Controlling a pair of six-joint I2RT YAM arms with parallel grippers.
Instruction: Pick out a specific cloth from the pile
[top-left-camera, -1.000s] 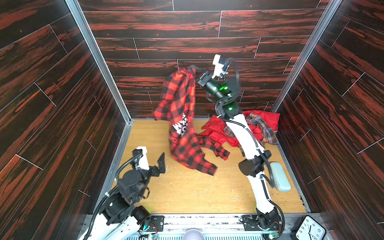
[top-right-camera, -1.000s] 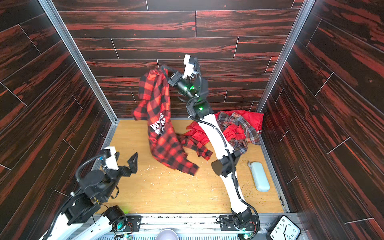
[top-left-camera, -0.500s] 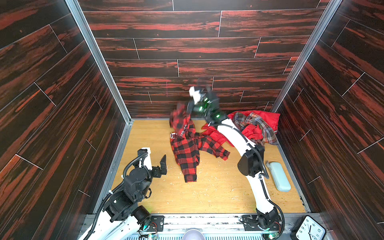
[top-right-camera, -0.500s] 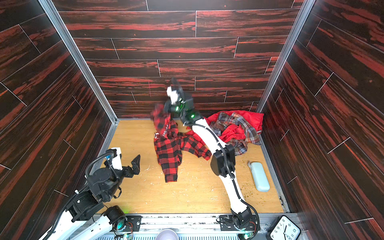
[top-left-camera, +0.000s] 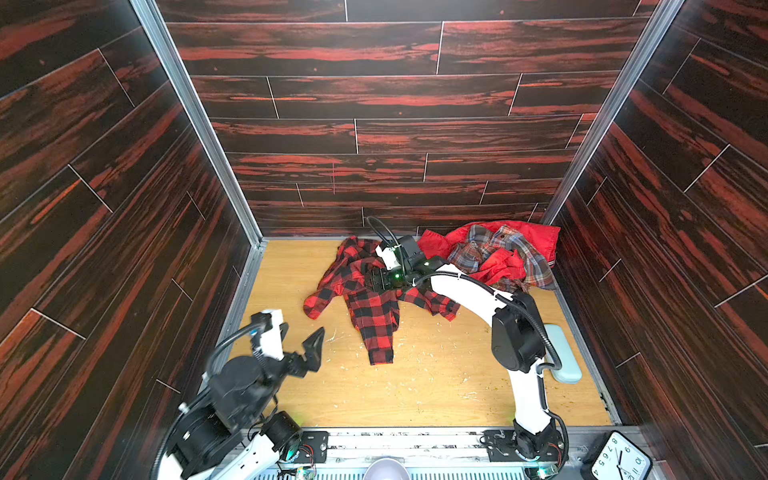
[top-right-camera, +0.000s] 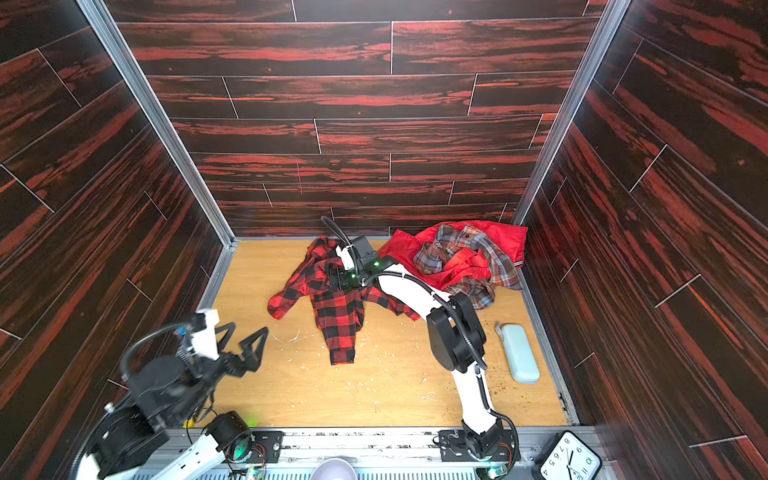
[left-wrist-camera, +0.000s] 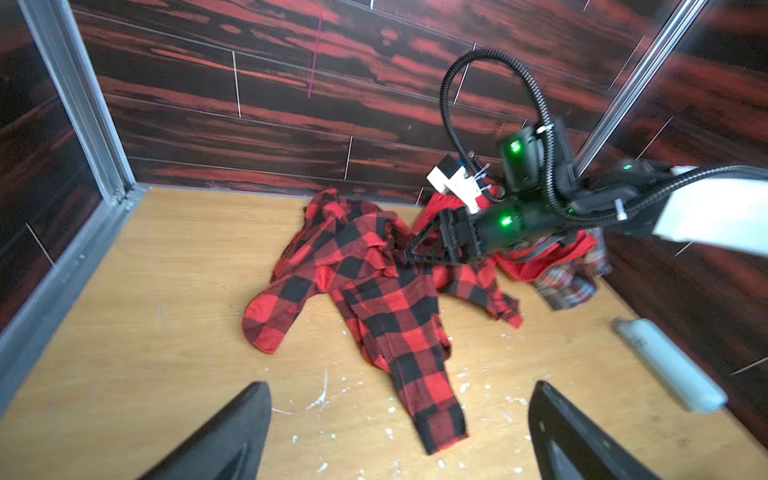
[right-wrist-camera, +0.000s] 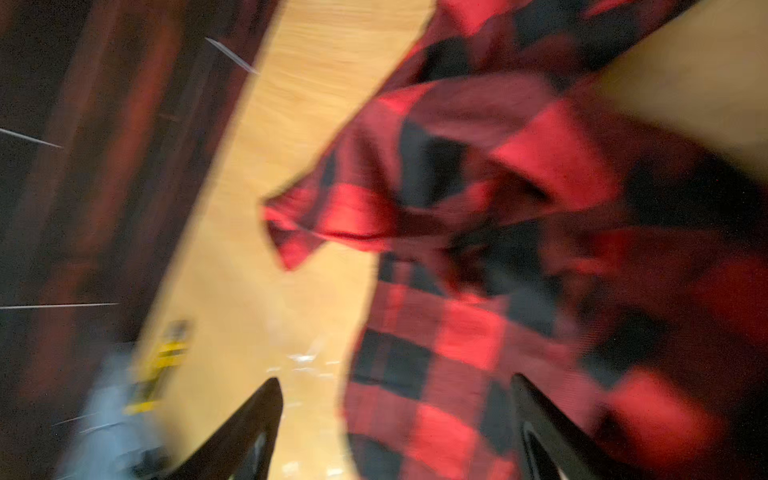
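Right gripper (top-left-camera: 375, 279) above crumpled red-black checked cloth (top-left-camera: 374, 318)

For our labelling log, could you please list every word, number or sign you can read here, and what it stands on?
"4", "5", "6", "7", "8", "9", "10": numerals on the clock face, cut off by the picture's edge.
Yellow-and-black marking in the right wrist view: too blurred to read.
Checked shirt: no label or print shows.

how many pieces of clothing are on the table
3. The check shirt lies spread out in the middle; the red garment and the plaid shirt are tangled together in the far right corner. More could be hidden beneath them.
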